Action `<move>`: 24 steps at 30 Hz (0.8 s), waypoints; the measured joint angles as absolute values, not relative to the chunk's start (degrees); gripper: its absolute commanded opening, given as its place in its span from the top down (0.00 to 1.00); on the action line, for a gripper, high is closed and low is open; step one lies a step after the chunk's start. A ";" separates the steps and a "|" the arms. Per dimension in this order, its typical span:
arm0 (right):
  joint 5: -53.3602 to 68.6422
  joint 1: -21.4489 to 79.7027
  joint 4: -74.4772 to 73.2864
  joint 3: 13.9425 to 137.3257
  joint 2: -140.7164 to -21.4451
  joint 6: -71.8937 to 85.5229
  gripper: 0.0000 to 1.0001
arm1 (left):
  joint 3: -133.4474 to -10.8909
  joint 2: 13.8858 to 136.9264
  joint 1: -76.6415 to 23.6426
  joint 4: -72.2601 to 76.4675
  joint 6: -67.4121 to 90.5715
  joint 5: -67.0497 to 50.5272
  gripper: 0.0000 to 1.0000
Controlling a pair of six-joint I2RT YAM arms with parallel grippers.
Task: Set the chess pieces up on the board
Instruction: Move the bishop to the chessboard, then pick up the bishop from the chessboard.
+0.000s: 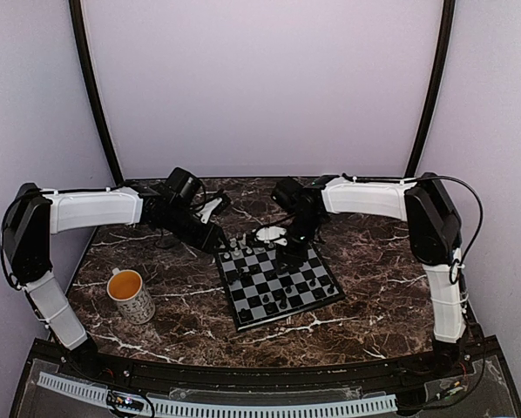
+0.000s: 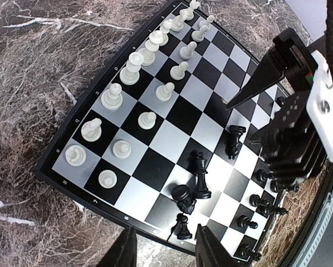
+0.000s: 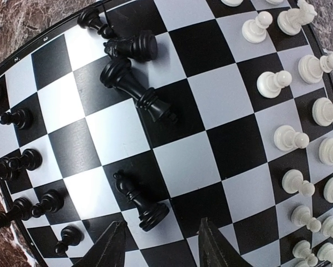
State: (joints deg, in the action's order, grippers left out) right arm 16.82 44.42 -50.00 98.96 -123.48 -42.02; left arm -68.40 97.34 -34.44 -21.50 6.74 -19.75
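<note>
The board (image 1: 288, 294) lies mid-table. White pieces (image 2: 134, 65) stand in two rows along one side, and they also show in the right wrist view (image 3: 289, 136). Black pieces (image 2: 261, 206) line the opposite side. My left gripper (image 1: 219, 240) is open at the board's far-left corner; in its wrist view its gripper (image 2: 163, 247) hangs over the rim by a black pawn (image 2: 181, 227), a toppled black piece (image 2: 184, 199) and a tall black piece (image 2: 200, 177). My right gripper (image 1: 289, 254) is open and empty over the board; its gripper (image 3: 163, 245) is just beside a black bishop (image 3: 137, 201).
A white patterned mug (image 1: 131, 296) that is orange inside stands left of the board. The dark marble tabletop (image 1: 374, 261) surrounds the board. The right arm's fingers (image 2: 250, 89) loom close in the left wrist view.
</note>
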 measured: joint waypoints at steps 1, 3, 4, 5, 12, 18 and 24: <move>16.36 44.73 -49.74 98.74 -123.48 -42.59 0.53 | -68.40 97.38 -34.44 -21.50 6.74 -19.75 0.62; 15.38 45.54 -49.21 98.19 -123.48 -43.51 0.53 | -68.40 97.45 -34.44 -21.50 6.74 -19.77 0.61; 15.11 45.87 -49.21 98.06 -123.55 -43.86 0.53 | -68.40 97.47 -34.44 -21.50 6.74 -19.81 0.62; 14.72 46.24 -49.17 97.97 -123.68 -44.27 0.53 | -68.40 97.47 -34.44 -21.50 6.74 -19.90 0.62; 12.69 47.75 -48.07 97.93 -124.62 -47.00 0.56 | -68.40 97.49 -34.44 -21.50 6.72 -20.05 0.61; 12.05 48.01 -47.81 97.62 -124.60 -48.18 0.61 | -68.40 97.49 -34.44 -21.50 6.72 -20.16 0.61; 11.99 47.68 -47.66 96.79 -124.11 -48.53 0.70 | -68.40 97.51 -34.44 -21.50 6.72 -20.47 0.61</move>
